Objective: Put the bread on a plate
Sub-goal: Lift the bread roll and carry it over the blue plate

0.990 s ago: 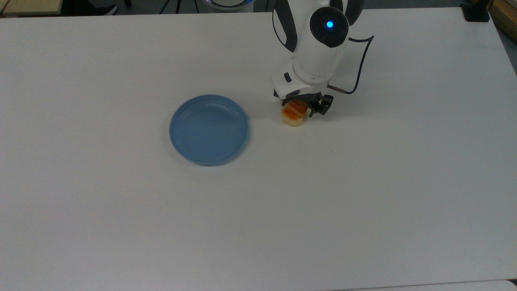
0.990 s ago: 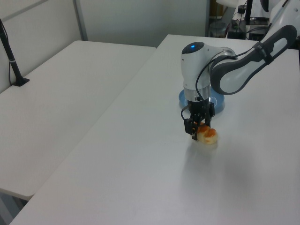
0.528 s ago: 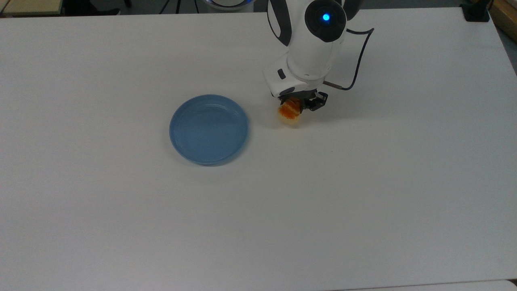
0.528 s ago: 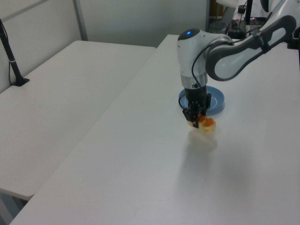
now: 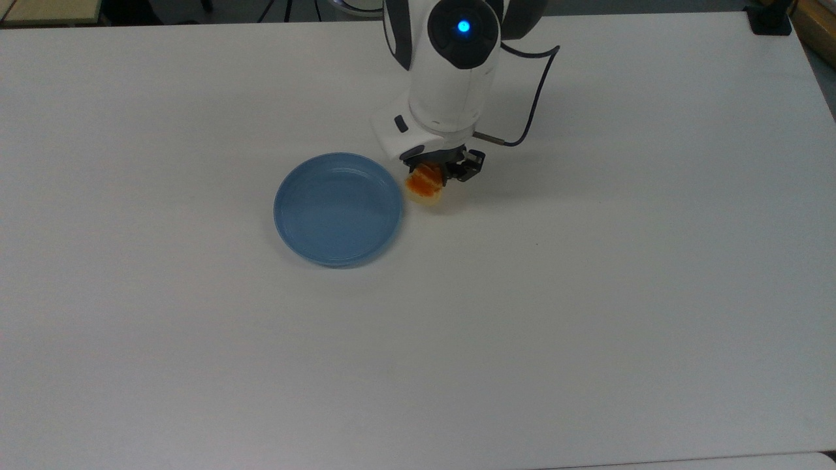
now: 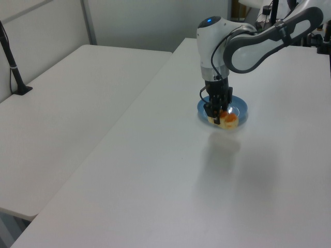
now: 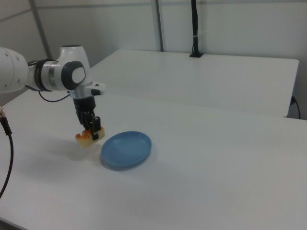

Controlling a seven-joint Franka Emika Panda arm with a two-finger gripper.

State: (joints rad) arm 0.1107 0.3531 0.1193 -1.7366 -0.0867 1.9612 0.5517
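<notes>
The bread (image 5: 424, 187) hangs just off the plate's (image 5: 337, 209) right rim in the top view. Its long side tips down, away from the arm. The gripper (image 5: 436, 175) pinches it and hides its upper end.

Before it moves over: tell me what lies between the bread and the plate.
Nothing: in the top view, bare table separates the bread from the plate.

In the top view the arm's wrist covers the upper end of the bread (image 5: 424, 185); in the left view the bread (image 6: 229, 119) and arm overlap the plate (image 6: 241, 107); the tabletop (image 5: 588, 294) runs past the top view's edges.
</notes>
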